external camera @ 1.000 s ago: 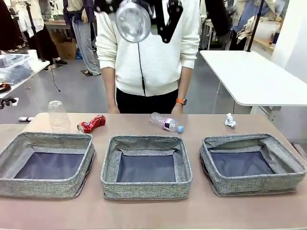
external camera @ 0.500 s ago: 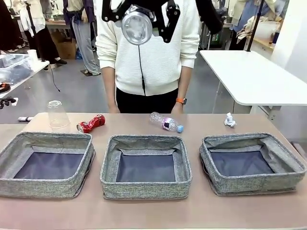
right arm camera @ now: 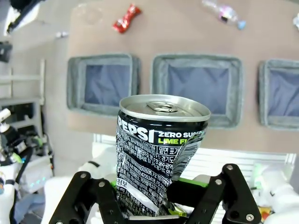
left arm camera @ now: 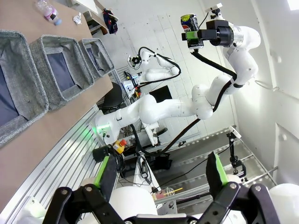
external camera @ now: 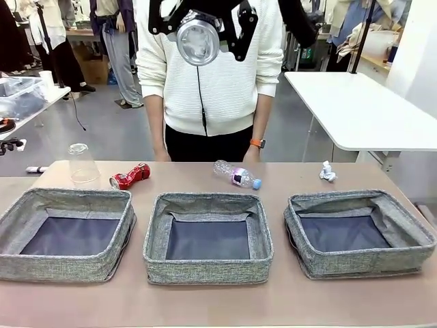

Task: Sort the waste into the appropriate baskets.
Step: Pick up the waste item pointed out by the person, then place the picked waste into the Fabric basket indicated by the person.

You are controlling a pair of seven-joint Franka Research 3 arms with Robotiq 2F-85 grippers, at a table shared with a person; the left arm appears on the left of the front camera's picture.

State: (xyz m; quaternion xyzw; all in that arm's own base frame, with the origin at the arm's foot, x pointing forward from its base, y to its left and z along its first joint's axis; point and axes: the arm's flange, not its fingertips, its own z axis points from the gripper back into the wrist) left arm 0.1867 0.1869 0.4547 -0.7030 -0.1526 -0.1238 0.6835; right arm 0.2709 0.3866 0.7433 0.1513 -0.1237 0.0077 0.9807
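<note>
1. Jaws of the right gripper (external camera: 199, 29), in the front view, are clamped on a drink can (external camera: 198, 42). It is held high above the far edge of the table (external camera: 287, 301), with its silvery base facing the camera. All three grey baskets sit in a near row and look empty: left basket (external camera: 68, 197), middle basket (external camera: 205, 202) and right basket (external camera: 358, 199). Four pieces of waste lie on the far strip of table behind them. An upturned clear plastic cup (external camera: 82, 164) is far left, with a crushed red can (external camera: 130, 176) just beside it. A clear bottle with a blue cap (external camera: 237, 175) lies behind the middle basket. A crumpled white paper wad (external camera: 328, 171) lies behind the right basket. Judging by this, nothing is sorted yet; one item is in hand and four remain.

2. Left wrist view: the left gripper (left arm camera: 161, 172) has its jaws spread wide with nothing between the green pads (left arm camera: 100, 170). It hangs off the table, well apart from the baskets. The right arm shows farther off, holding the drink can (left arm camera: 191, 30) aloft.

3. Right wrist view: the can reads as a dented black Pepsi Zero Sugar can (right arm camera: 159, 149). It stands upright, top end away from the wrist, with its lower body pinched between the right gripper's (right arm camera: 159, 196) jaws. Far below, the middle basket (right arm camera: 196, 58) lies just beyond the can's top, with a basket on either side. The crushed red can (right arm camera: 126, 17) and the bottle (right arm camera: 224, 11) lie farther off. The can looks roughly lined up over the middle basket, though I cannot tell which basket it is meant for.
</note>
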